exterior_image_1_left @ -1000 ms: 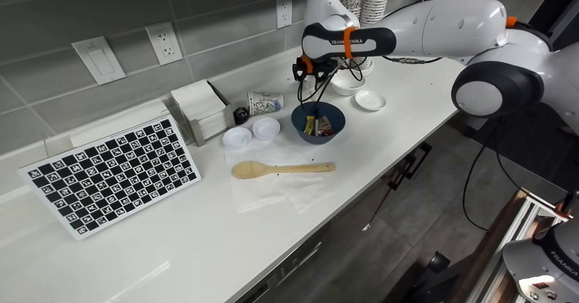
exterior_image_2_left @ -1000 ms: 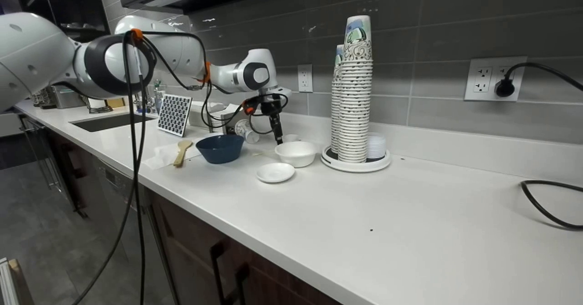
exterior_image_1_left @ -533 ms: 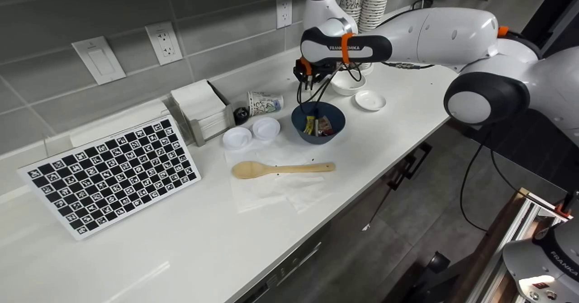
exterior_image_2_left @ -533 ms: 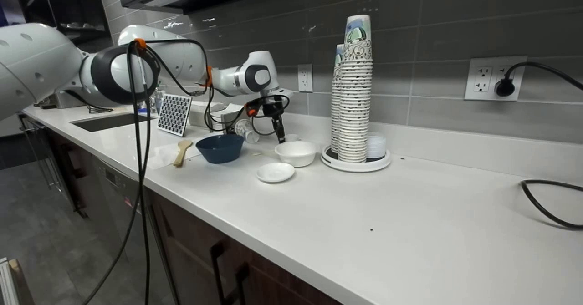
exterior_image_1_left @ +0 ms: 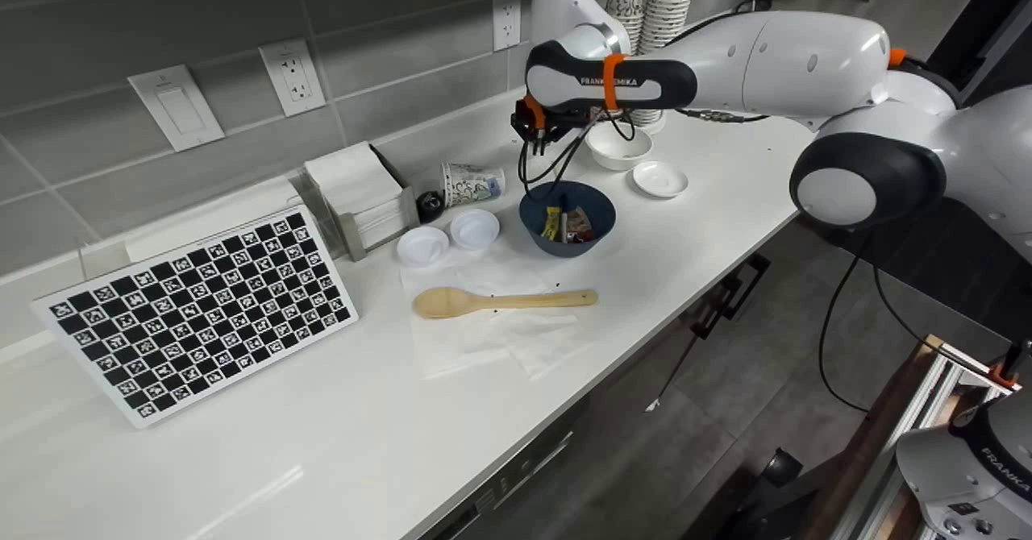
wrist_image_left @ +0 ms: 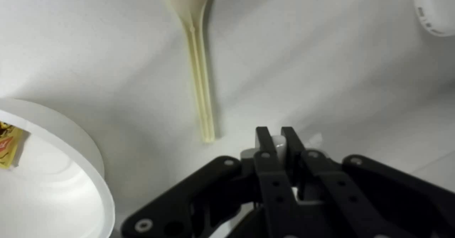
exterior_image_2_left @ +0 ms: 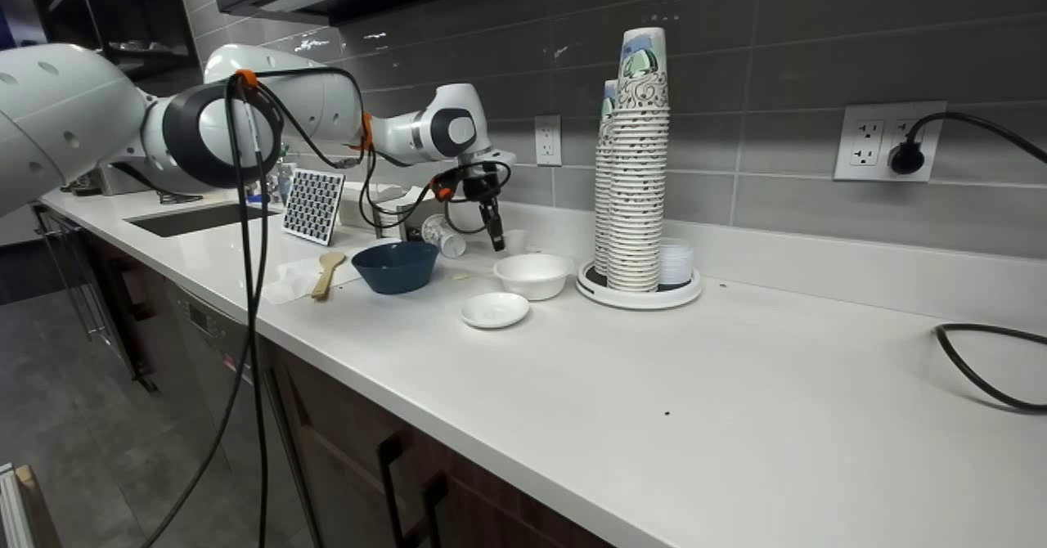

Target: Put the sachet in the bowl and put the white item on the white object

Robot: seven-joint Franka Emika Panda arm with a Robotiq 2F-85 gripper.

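My gripper [wrist_image_left: 275, 130] is shut on a small white item [wrist_image_left: 280, 144], whose rounded top shows between the fingertips. In an exterior view the gripper [exterior_image_2_left: 497, 245] is above the back of the counter, with the white item [exterior_image_2_left: 516, 242] beside its fingertips. The dark blue bowl [exterior_image_1_left: 532, 230] holds several small things, among them a yellow packet [exterior_image_1_left: 551, 222] and a tan packet [exterior_image_1_left: 578, 221]; I cannot tell which is the sachet. The small shallow white dish [exterior_image_1_left: 659, 179] lies beside the bowls and also shows in an exterior view [exterior_image_2_left: 495, 309].
A white bowl [exterior_image_2_left: 536, 276] stands near the gripper; in the wrist view it [wrist_image_left: 89, 167] holds a yellow packet. A pale spoon [wrist_image_left: 201, 88] lies beside it. Tall cup stacks [exterior_image_2_left: 638, 188], a tipped cup [exterior_image_1_left: 472, 184], two shallow white dishes [exterior_image_1_left: 475, 229] and a wooden spoon [exterior_image_1_left: 504, 301] stand around.
The gripper has moved slightly left and up in both exterior views. The white item at its fingertips has moved with it in an exterior view. The bowls and dishes have not moved.
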